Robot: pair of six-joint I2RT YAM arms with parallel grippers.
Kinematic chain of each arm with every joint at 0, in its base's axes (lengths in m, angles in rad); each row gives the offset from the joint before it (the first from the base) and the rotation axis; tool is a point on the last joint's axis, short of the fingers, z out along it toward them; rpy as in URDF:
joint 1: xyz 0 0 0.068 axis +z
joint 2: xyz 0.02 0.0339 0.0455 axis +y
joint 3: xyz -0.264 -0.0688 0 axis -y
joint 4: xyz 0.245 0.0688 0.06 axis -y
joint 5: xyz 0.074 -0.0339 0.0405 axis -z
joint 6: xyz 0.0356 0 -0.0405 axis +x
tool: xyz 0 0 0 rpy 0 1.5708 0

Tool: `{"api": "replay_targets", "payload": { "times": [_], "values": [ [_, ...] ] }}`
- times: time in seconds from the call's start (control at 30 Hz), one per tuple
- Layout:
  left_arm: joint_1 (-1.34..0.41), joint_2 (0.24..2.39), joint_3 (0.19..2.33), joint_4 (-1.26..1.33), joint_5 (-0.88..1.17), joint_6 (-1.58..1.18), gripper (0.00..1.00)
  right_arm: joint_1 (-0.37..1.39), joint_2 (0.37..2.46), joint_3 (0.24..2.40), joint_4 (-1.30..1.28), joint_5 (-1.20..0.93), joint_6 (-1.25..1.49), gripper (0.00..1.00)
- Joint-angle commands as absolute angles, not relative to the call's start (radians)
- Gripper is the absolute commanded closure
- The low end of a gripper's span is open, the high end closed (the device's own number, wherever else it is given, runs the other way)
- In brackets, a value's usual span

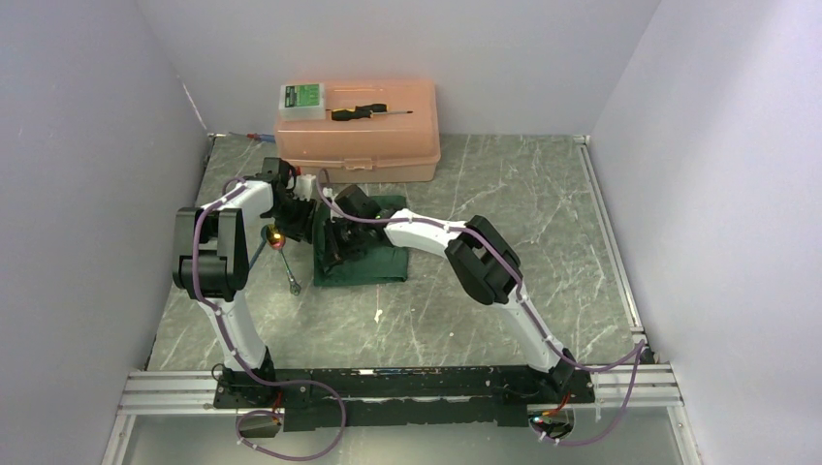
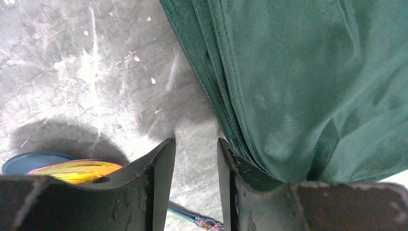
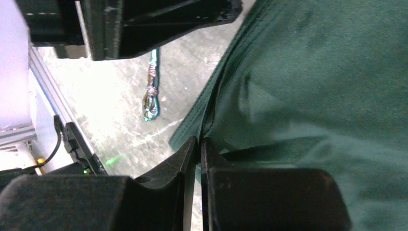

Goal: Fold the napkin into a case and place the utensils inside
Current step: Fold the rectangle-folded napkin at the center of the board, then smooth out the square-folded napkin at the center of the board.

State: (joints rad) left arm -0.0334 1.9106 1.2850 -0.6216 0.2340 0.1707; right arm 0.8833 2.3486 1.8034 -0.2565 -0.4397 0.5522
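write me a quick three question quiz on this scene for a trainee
1. True or false: the gold-headed spoon lies on the table, outside the green napkin.
2. What lies on the peach plastic box? A) black-handled screwdriver B) scissors C) cup
3. Fill in: the left jaws stand ____, with bare table between them.
Key: 1 true; 2 A; 3 open.

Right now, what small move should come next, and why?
Probably part the right tool and lift it off the napkin: its almost closed tips sit at the layered folded edge, and the utensils lie outside on the table, beside the open left tool.
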Motion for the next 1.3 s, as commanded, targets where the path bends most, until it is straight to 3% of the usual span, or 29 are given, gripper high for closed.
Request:
{"api": "replay_targets", "payload": {
  "times": [0.0,0.13,0.2,0.47,0.6,0.73,1.0,1.27],
  "values": [
    [-0.033,1.919,1.302,-0.624,0.207,0.175,0.56,0.9,2.315,1.839,-0.237,-0.472,0.553,0.87],
    [-0.034,1.917,1.302,-0.624,0.203,0.182,0.56,0.912,2.304,1.832,-0.246,-0.475,0.545,0.82],
    [-0.033,1.912,1.299,-0.62,0.196,0.188,0.56,0.918,2.3,1.825,-0.253,-0.473,0.537,0.66],
    [-0.03,1.894,1.317,-0.637,0.168,0.22,0.55,0.912,2.254,1.841,-0.317,-0.462,0.49,0.35],
    [-0.015,1.876,1.394,-0.707,0.191,0.24,0.52,0.841,2.138,1.77,-0.292,-0.478,0.504,0.32],
    [-0.007,1.85,1.486,-0.814,0.266,0.242,0.46,0.718,2.03,1.643,-0.229,-0.494,0.523,0.39],
    [-0.118,1.816,1.386,-0.836,0.285,0.322,0.46,0.608,1.962,1.362,-0.153,-0.546,0.552,0.82],
    [-0.222,1.769,1.266,-0.813,0.268,0.441,0.55,0.607,1.891,1.117,-0.083,-0.541,0.585,0.91]
  ]
}}
